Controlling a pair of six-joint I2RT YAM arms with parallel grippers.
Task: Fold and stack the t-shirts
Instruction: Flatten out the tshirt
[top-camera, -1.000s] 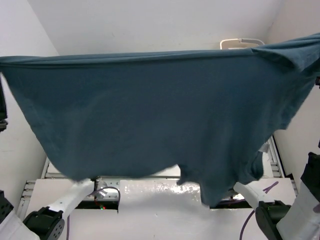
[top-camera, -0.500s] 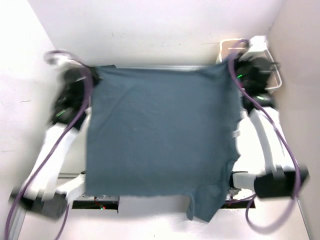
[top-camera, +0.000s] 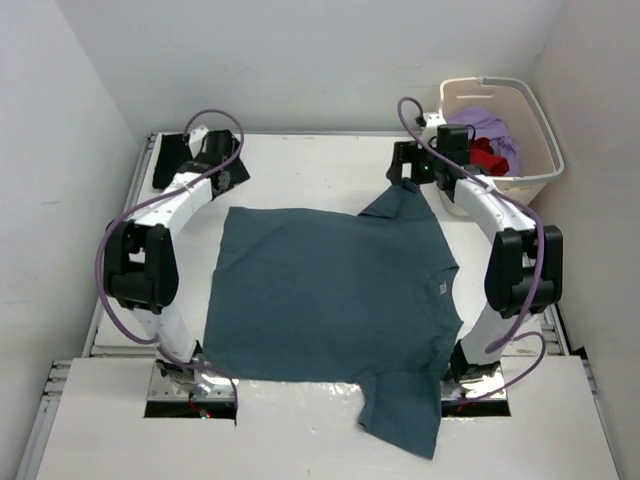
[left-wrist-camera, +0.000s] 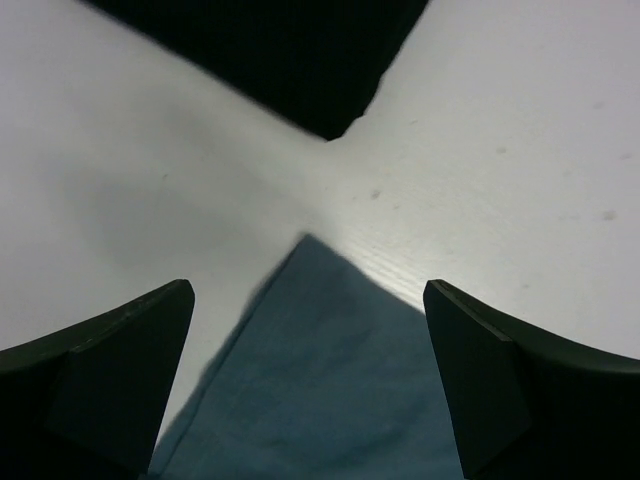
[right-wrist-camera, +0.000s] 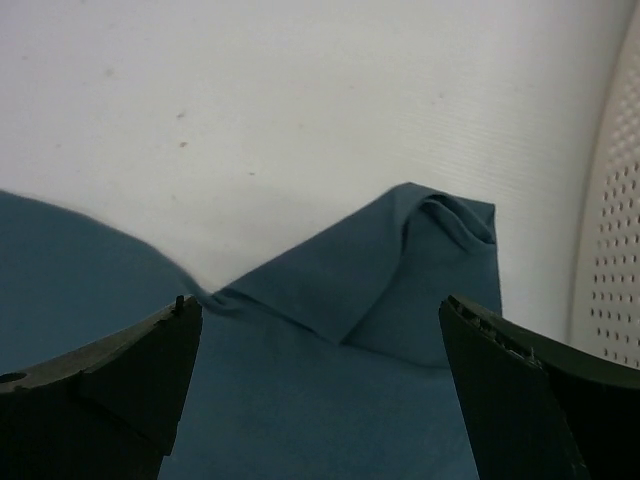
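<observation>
- The teal-blue t-shirt lies spread on the table, hem to the left and collar to the right. It covers most of the space between the 2 arms.
- The left gripper hangs just past the far hem corner. Its jaws are spread wide with nothing between them, and the cloth corner lies flat below.
- The right gripper is likewise spread wide and empty, above the far sleeve.
- The laundry basket stands at the far right and holds the purple shirt and the red shirt.
- A black patch lies at the far left corner. It may be the black shirt, but I cannot be sure.
- Step in hand, as I judge it: the shirt is laid out and the first fold comes next.
- The far sleeve is buckled and folded over on itself, so flatten it before any fold.
- The near sleeve droops over the table's near edge (it would drag the fold crooked), so bring it back onto the table.
- Pinch both layers close to the edge on each side and lift both sides evenly.
- Carry the fold over low, so the cloth does not billow or skew.
</observation>
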